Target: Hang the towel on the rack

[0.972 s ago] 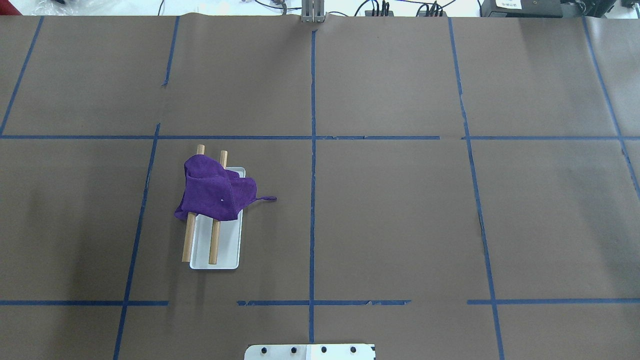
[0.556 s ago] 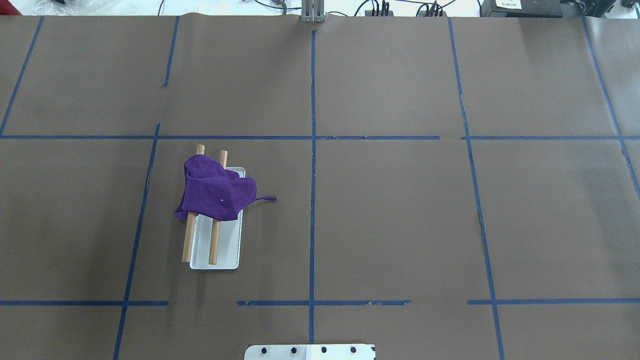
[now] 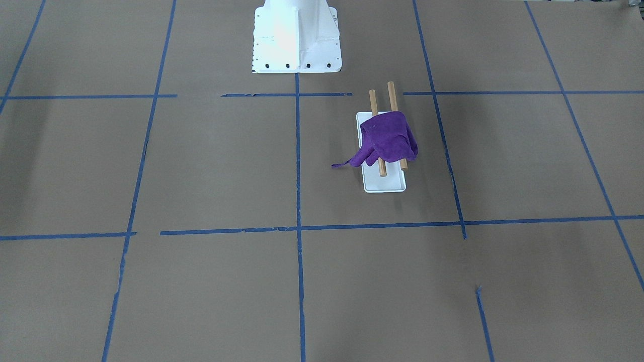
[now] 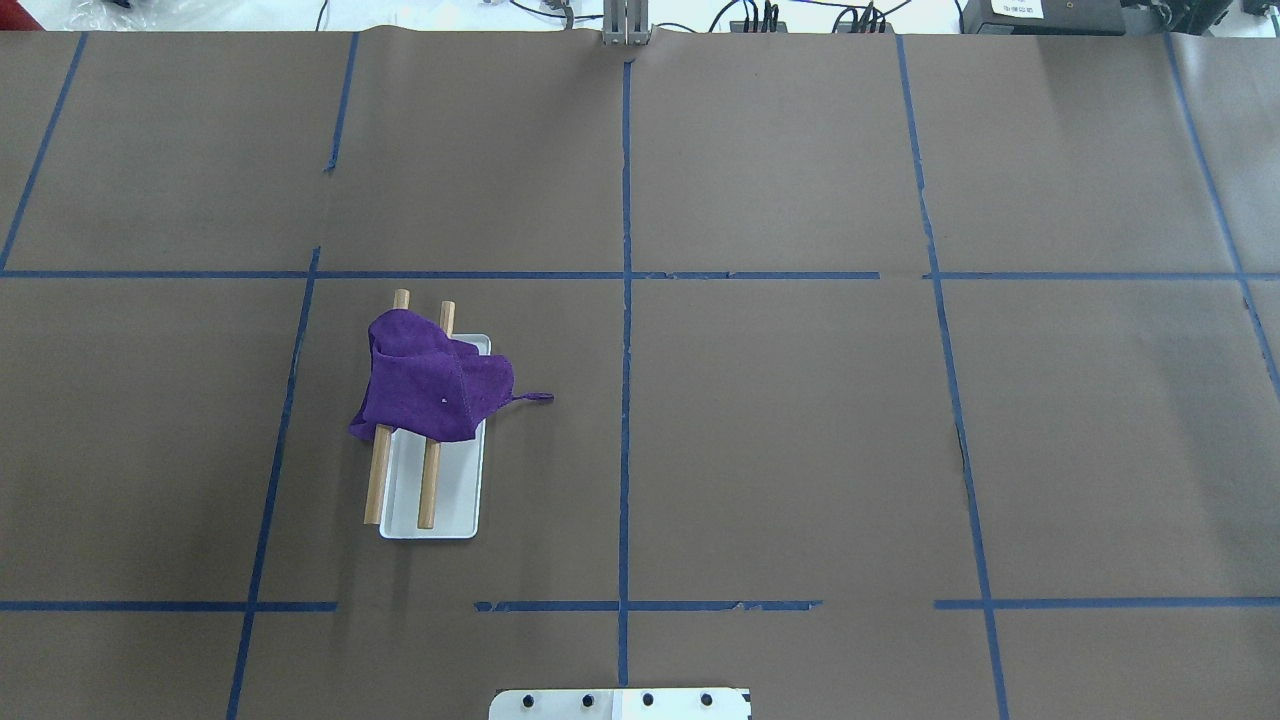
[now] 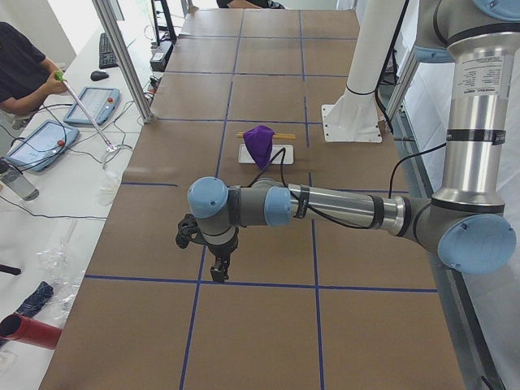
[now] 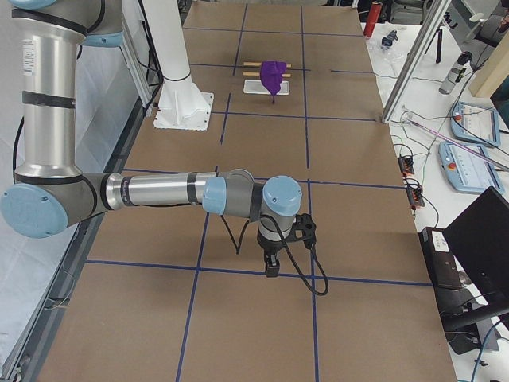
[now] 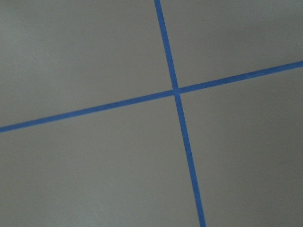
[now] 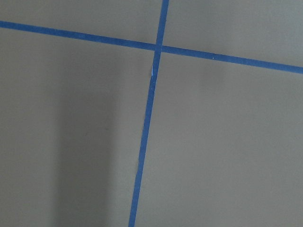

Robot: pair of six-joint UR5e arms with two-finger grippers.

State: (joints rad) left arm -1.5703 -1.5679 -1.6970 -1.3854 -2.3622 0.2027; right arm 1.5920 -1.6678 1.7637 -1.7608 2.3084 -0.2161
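Observation:
A purple towel [image 4: 430, 385] lies bunched over both light-brown dowel bars [image 4: 375, 480] of the small rack, whose white base [image 4: 450, 510] stands left of the table's middle. A thin loop of the towel trails onto the table. The towel [image 3: 387, 141] and the rack base [image 3: 385, 183] also show in the front-facing view. My left gripper [image 5: 219, 272] shows only in the exterior left view, far from the rack near the table's end; I cannot tell whether it is open or shut. My right gripper [image 6: 272, 267] shows only in the exterior right view, near the other end; I cannot tell its state.
The table is covered in brown paper with blue tape lines. The large white bolted pedestal [image 3: 296, 35] stands at the robot's edge. Both wrist views show only paper and tape. An operator and tablets are beside the table in the exterior left view.

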